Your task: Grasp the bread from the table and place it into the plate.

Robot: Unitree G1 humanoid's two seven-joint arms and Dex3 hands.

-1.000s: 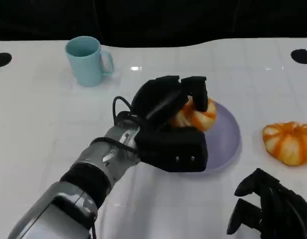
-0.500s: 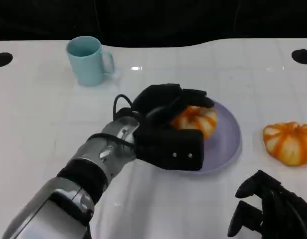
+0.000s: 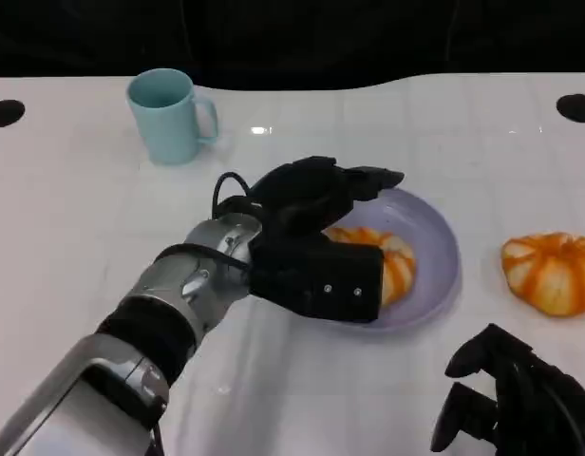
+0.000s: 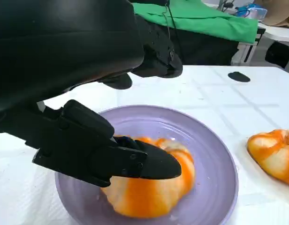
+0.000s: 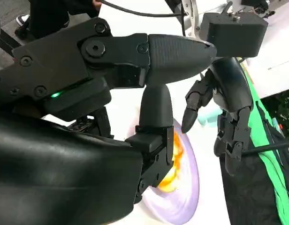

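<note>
Bread (image 3: 387, 261) now flat in plate (image 3: 443, 242), lower vs 1 s ago. Left hand (image 3: 316, 228) fingers spread off it, holding nothing: release done, placement looks complete. Right hand (image 3: 516, 404) idle, curled, near tabletop (image 3: 74, 218) edge; 2nd bread (image 3: 551, 271) beside plate.

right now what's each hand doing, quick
Left hand: open, fingers spread over the bread on the plate.
Right hand: holding nothing, curled.

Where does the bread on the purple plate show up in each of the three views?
Head view: bread right of centre, partly behind the left robot hand.
Left wrist view: lower centre, bread under the fingers.
Right wrist view: orange sliver at lower centre.
Shared landmark: the purple plate.
</note>
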